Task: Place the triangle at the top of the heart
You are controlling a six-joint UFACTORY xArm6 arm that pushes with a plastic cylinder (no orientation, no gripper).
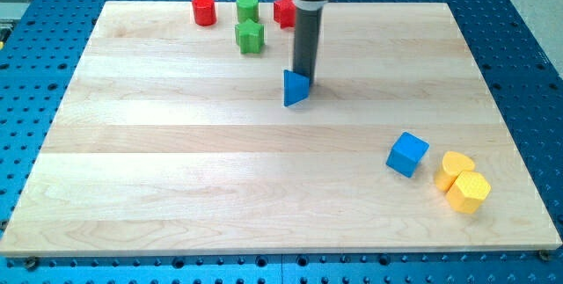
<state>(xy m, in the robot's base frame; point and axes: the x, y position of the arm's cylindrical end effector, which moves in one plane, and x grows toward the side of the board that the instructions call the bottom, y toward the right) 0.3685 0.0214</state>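
Camera view shows one wooden board [176, 196] on a blue perforated table, with my tip [305, 79] down near the upper middle of the frame. There are no jaws to report: the arm ends in a plain dark rod, so nothing can be gripped, only pushed.

The blue triangle [296, 88] sits right at the tip, touching or very nearly so, on its lower-left side. The rod stands just behind and to the right of it, its foot partly hidden by the triangle.

The heart [456, 169] appears to be the yellow piece at the lower right of the frame, though its shape is small and I judge it by the rounded lobes. It touches a yellow hexagon [468, 191] below it, and a blue cube [407, 154] lies just beside it on the left.

The relation that matters: the goal spot, above the heart, lies well apart to the lower right of the triangle, while my tip is on the triangle's upper right. A push from here would send it down and left, away from the goal. I judge the tip needs to come round to the triangle's upper-left side first.

Far off along the top edge sit a red cylinder [204, 10], a green cylinder [247, 7], a green star [250, 36] and a red block [283, 11] half hidden by the rod.
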